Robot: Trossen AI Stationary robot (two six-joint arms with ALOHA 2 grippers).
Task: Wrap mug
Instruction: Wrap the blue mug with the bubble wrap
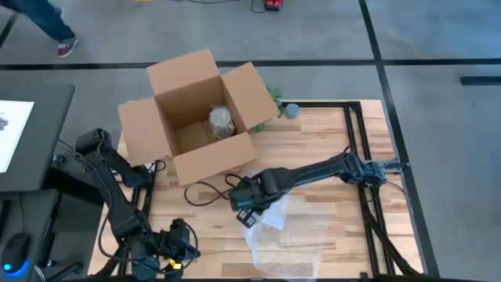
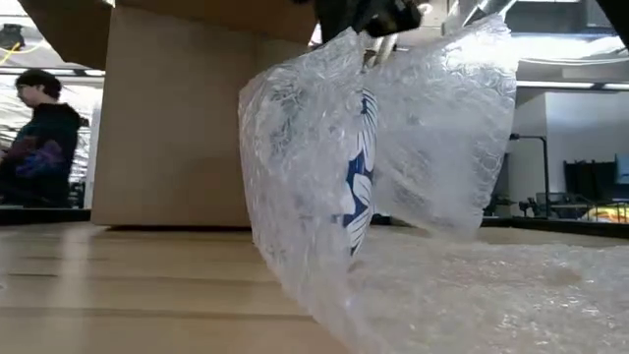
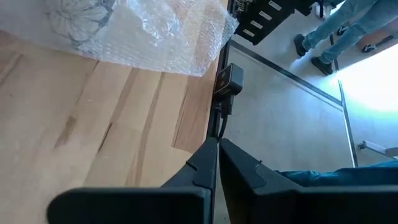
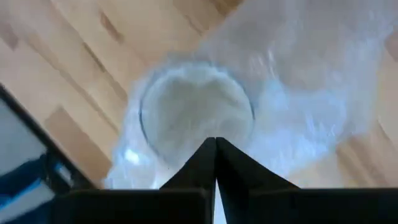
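High view: an open cardboard box (image 1: 200, 117) sits upper centre, a wrapped bundle (image 1: 221, 121) inside. Below it, the right gripper (image 1: 249, 205) clamps bubble wrap (image 1: 282, 235) around the mug (image 2: 359, 172), lifted. Lower left, the left gripper (image 1: 174, 254) rests, fingers together.

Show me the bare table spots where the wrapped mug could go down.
Bare wood lies right of the bubble wrap, up to the table frame, and between the cardboard box and the left arm. The middle is crowded: the right tool holds the mug there.

No text, label or number reads clearly anywhere (mug included).
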